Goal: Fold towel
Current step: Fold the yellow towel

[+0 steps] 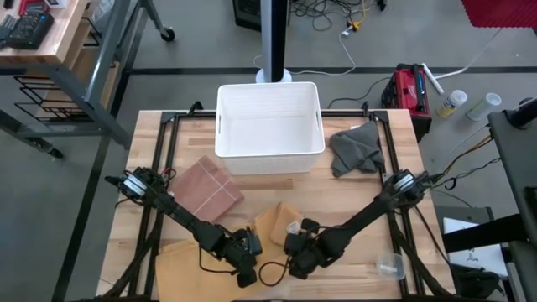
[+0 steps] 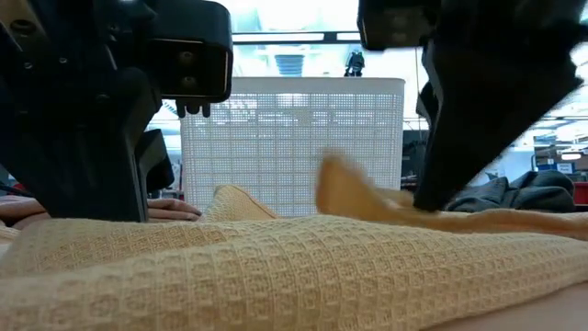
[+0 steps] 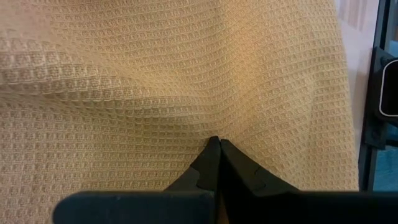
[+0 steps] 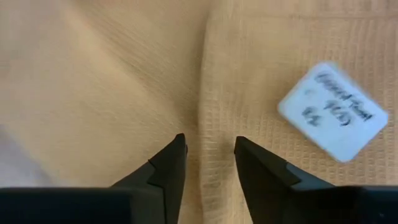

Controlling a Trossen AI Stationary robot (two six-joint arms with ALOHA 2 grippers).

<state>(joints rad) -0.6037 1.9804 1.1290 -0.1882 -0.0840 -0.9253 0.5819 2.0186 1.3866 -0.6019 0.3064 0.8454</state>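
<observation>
left end effector point(image 3: 219, 142): pinched shut on tan waffle-weave cloth towel point(image 3: 155, 81) beneath it | right end effector point(image 4: 210, 144): parted, towel just below, white tag beside | soft, limp, light; best gripped at edges or corners

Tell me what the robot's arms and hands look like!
Both arms are black and thin, built from jointed segments. Black cables loop on the table near the left hand and the right hand. Each hand ends in two dark, wedge-shaped fingers tapering to points.
</observation>
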